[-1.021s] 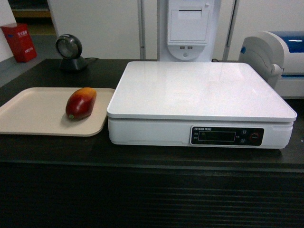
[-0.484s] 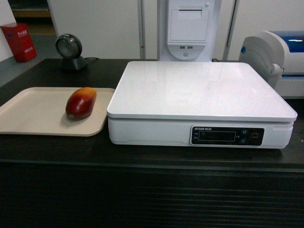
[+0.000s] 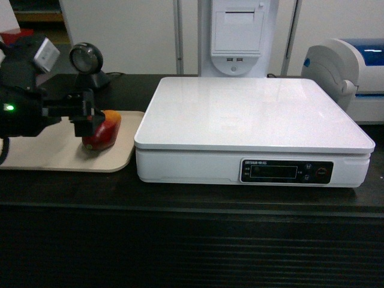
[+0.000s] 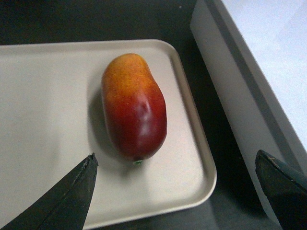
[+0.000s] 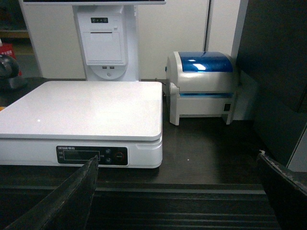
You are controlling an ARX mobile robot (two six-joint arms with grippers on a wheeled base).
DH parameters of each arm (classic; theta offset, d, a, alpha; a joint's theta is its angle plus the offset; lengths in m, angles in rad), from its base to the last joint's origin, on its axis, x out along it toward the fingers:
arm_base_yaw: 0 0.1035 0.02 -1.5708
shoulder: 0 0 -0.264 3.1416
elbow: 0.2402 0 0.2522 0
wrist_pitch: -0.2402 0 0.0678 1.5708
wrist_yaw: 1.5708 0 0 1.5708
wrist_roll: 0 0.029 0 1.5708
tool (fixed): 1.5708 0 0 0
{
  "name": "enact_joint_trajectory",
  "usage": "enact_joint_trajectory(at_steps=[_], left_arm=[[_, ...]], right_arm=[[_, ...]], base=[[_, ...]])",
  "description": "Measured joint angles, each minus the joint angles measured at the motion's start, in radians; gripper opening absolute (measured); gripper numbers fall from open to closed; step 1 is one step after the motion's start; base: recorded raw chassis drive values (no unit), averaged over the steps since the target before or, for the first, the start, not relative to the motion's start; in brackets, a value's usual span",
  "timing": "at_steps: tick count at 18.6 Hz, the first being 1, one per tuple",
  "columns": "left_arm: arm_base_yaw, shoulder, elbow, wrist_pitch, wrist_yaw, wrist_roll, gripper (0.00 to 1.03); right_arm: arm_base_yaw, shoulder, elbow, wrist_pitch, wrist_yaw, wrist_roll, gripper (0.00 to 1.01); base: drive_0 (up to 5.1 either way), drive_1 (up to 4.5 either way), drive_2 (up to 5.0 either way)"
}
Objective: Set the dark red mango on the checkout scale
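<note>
One dark red mango [image 4: 134, 112] lies on the beige tray [image 4: 43, 120], left of the scale [image 3: 252, 120] on the worktop [image 3: 180, 198]. Left claw [image 3: 90, 114] hovers over it, jaws spread wide, empty. Right claw [image 5: 177, 191] likewise gapes empty.

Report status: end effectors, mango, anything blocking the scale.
Left end effector open, over the dark red mango, no contact. Mango lying on beige tray. Right end effector open, empty. Scale platform bare.
</note>
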Motion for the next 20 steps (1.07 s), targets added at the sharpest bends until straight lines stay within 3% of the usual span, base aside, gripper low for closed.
enact_joint_trajectory(at_steps=[4,10,17,20], left_arm=[[-0.003,0.239,0.31,-0.175,-0.035,0.018,0.98],[0.013,0.373,0.56,-0.333,-0.059,0.009,0.98],[0.002,0.466,0.665,-0.42,-0.055,0.002,0.98],[-0.006,0.485,0.663,-0.415,-0.07,0.01,0.78]], right_arm=[[0.0,0.0,0.0,0.0,0.0,0.0,0.98],[0.0,0.0,0.0,0.0,0.0,0.0,0.98],[0.0,0.0,0.0,0.0,0.0,0.0,0.98],[0.0,0.0,0.0,0.0,0.0,0.0,0.98]], base=[[0.0,0.0,0.0],[0.0,0.0,0.0],[0.0,0.0,0.0],[0.0,0.0,0.0]])
